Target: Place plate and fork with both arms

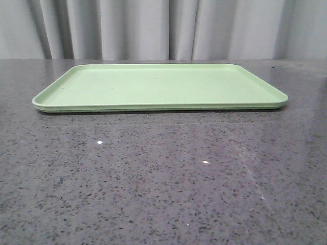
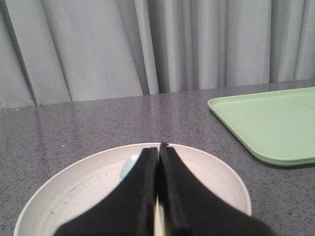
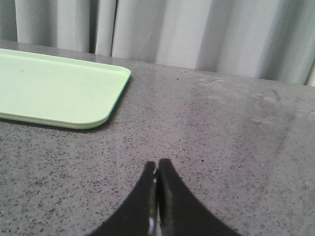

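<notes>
Presently, front view: shows a light green tray [image 1: 153, 107] lying flat on a grey speckled desk [image 1: 153, 178], long side toward the camera, set in the far half of the desk. Grey pleated curtain [image 1: 153, 28] hanging behind.

Left wrist view: finds the left gripper [image 2: 158, 146] over the plate [image 2: 74, 191], fingers [image 2: 142, 187] clenched tight, tips touching. Thin bright yellow strip visible through the gap between them, low down: taken as the fork [image 2: 160, 221], lying in the plate behind. Tines and handle hidden by the fingers. Plate resting flat on the desk directly beneath the gripper: pale beige, raised rim, fine scuff marks across its floor. Pale blue utensil [image 2: 129, 166] lying in the plate, just beyond the fingertips and mostly hidden behind them; shape not readable. Tray near the plate but apart from it, with a strip of bare desk between the two.

Right wrist view: finds the right gripper [image 3: 156, 164] hanging above bare desk, fingers closed against each other at the tips. Narrow pale slit lower in the seam; cannot tell whether anything sits in it. Rounded corner of the tray nearby, apart from the gripper. Faint dull smears on the desk surface beyond the fingertips.

Recorded position of task items: plate on the desk beside the tray, fork in the plate; neither on the tray.
</notes>
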